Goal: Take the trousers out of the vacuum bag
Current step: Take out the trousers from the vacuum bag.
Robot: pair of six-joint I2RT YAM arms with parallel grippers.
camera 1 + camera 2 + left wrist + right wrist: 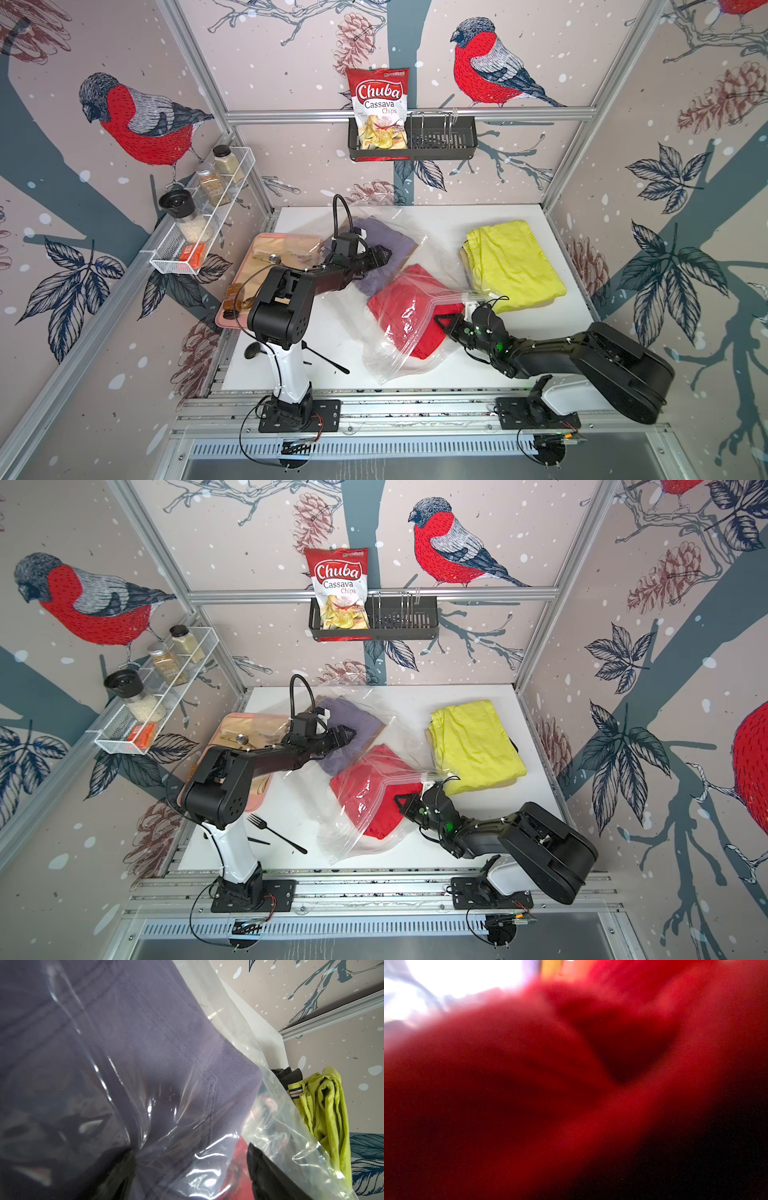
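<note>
Tabletop beneath, red trousers blur right wrist view.

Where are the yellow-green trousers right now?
In both top views the yellow-green trousers lie folded on the right rear part of the white table, outside the vacuum bag and just right of it.

Left hand spread — right hand outstretched.

surface: white table | on it: vacuum bag, pink tray, fork, folded trousers
</note>
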